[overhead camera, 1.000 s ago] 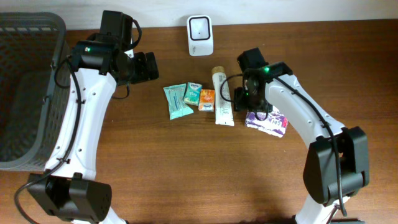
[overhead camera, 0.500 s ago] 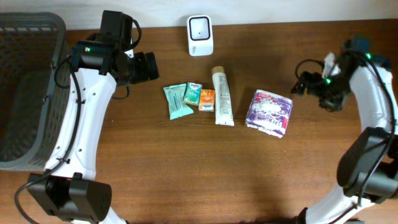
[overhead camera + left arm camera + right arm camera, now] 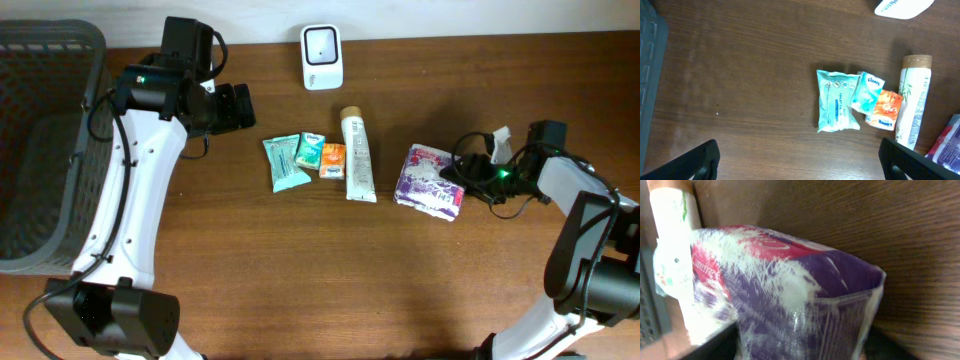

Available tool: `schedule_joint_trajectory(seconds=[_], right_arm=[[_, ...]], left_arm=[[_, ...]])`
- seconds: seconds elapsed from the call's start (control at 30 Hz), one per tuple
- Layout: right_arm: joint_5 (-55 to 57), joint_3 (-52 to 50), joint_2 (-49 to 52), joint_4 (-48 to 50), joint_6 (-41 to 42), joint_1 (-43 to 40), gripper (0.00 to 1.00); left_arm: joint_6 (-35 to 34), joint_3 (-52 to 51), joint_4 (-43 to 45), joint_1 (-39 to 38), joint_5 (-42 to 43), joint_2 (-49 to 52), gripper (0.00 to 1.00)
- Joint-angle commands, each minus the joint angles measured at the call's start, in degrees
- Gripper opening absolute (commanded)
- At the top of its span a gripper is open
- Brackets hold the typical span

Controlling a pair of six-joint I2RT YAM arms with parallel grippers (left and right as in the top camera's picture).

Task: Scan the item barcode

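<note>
Purple tissue pack is lying right of table centre. Right gripper is nearer, sitting against the pack's right side, jaws straddling it; grip cannot be told. Left gripper is hanging spread wide, well apart.

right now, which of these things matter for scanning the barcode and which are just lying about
In the job:
- scanner
- purple pack
- right gripper, at the pack's right edge

Lying about, for now:
- tube
- teal pack
- tissue pack
- orange pack
- basket
- left gripper, open and holding nothing
</note>
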Motion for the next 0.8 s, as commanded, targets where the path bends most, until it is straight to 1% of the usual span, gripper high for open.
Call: schedule_joint_trajectory(seconds=[0.0, 0.03, 0.07, 0.2, 0.27, 0.33, 0.43, 0.53, 0.6, 0.67, 0.77], right_arm=[[-2.73, -0.72, 0.96, 0.61, -0.04, 2.97, 0.22], [-4.66, -0.66, 0.96, 1.36, -0.04, 4.13, 0.05], [-6.84, -0.22, 0.96, 1.95, -0.02, 5.51, 0.04], [-14.91, 7.13, -0.22, -1.2, 0.5, 8.98, 0.04], [-15.56, 13.09, -3.37, -3.96, 3.21, 10.19, 0.04], [-15.23, 17.84, -7.19, -4.39, 5.31, 11.19, 0.04], [-7.19, 23.23, -12.94, -4.2, 8.26, 13.99, 0.04], [-0.39, 24.65, -18.71, -1.6, 8.26, 18.6, 0.04], [0.0, 24.65, -20.17, -0.07, 9.29, 20.72, 0.04], [0.0, 24.65, -20.13, 0.81, 12.83, 22.05, 0.04], [-0.11, 24.63, -19.8, 0.72, 13.38, 24.41, 0.04]], left_arm=[[0.26, 0.22, -0.07, 0.11, -0.39, 0.09, 0.99], [0.26, 0.22, -0.09, 0.11, -0.39, 0.09, 0.99], [0.26, 0.22, -0.07, 0.11, -0.39, 0.09, 0.99], [0.26, 0.22, -0.07, 0.11, -0.39, 0.09, 0.99], [0.26, 0.22, -0.07, 0.11, -0.39, 0.09, 0.99], [0.26, 0.22, -0.07, 0.11, -0.39, 0.09, 0.99], [0.26, 0.22, -0.09, 0.11, -0.39, 0.09, 0.99], [0.26, 0.22, -0.07, 0.11, -0.39, 0.09, 0.99], [0.26, 0.22, -0.07, 0.11, -0.39, 0.09, 0.99], [0.26, 0.22, -0.07, 0.11, -0.39, 0.09, 0.99], [0.26, 0.22, -0.07, 0.15, -0.39, 0.09, 0.99]])
